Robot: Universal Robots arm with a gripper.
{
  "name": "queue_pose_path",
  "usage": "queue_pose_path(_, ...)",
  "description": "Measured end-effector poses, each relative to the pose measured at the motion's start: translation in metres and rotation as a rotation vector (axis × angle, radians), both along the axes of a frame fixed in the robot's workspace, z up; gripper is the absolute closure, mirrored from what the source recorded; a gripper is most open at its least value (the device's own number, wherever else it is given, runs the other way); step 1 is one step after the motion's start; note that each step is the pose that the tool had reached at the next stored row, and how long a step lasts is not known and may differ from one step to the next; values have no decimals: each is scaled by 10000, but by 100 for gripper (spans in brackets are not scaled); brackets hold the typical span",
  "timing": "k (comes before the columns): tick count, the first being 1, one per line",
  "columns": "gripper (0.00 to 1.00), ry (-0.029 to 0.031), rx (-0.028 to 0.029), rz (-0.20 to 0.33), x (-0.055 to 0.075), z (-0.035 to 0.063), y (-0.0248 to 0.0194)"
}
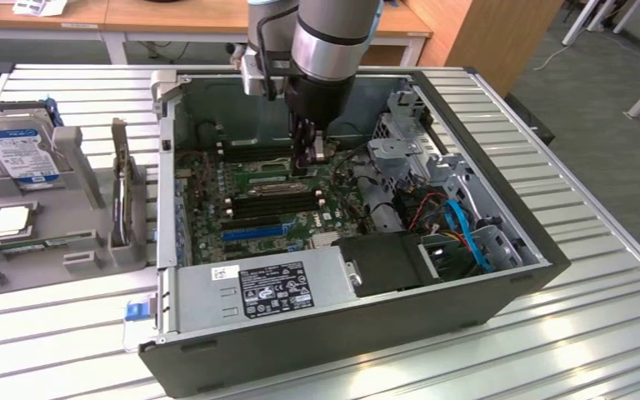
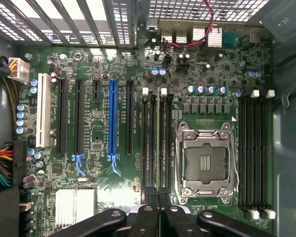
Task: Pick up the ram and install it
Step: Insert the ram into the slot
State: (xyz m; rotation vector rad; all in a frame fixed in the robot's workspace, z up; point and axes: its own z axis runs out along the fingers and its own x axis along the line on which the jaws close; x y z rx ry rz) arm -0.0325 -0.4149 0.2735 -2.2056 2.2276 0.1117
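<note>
**A:** What's the setting?

**B:** A slatted metal table (image 1: 53,333) with wooden desks (image 1: 187,12) behind it, and an open computer case (image 1: 353,350) lying on its side. I have the arm (image 1: 326,50) reaching down into it.

**A:** And the ram?

**B:** The ram (image 2: 158,143) is edge-on under my wrist camera, a thin green line lying along the memory slots (image 2: 149,143) beside the empty processor socket (image 2: 204,160). The gripper (image 2: 159,198) is clamped on it.

**A:** Which step?

**B:** Installing, I judge; the pick is done. From this angle I can't tell whether its edge is in a slot or just above. Seating calls for the stick square to the slot and a straight press, with the white latches (image 2: 164,91) free to close.

**A:** Anything in the way?

**B:** Little. The second slot bank (image 2: 254,153) and the blue expansion slot (image 2: 113,118) sit well apart. In the exterior view the drive cage (image 1: 403,150) stands near the arm on that view's right, and a hard drive (image 1: 14,146) sits in a holder (image 1: 76,250) outside the case.
</note>
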Motion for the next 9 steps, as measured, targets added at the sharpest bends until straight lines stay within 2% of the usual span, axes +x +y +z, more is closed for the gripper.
queue_pose_path(9, 88, 0, 0, 0, 0, -76, 0)
